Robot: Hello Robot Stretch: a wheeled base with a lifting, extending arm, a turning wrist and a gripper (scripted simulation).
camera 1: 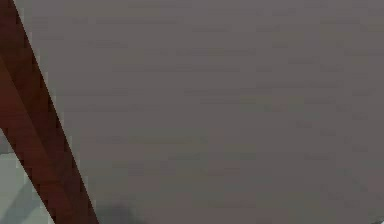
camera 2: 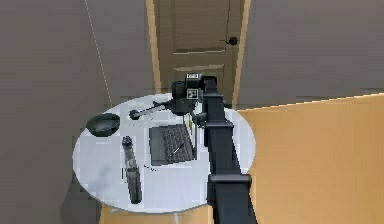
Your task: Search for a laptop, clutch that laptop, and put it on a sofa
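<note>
A dark, flat laptop [camera 2: 171, 143] lies on the round white table [camera 2: 100, 160], near its middle. The dark arm [camera 2: 225, 160] rises from the bottom edge along the laptop's right side and reaches over the table's far part. The gripper [camera 2: 162, 105] sits at the arm's far end, left of the white marker squares [camera 2: 193, 78]. Its thin fingers point left over the tabletop, just beyond the laptop's far edge. I cannot tell whether it holds anything.
On the table also stand a dark bowl [camera 2: 100, 123] at the left and a tall dark bottle [camera 2: 131, 166] near the front. A brown door [camera 2: 197, 40] in a wooden frame is behind the table. A dark red-brown beam [camera 1: 35, 120] slants across a grey wall [camera 1: 220, 100].
</note>
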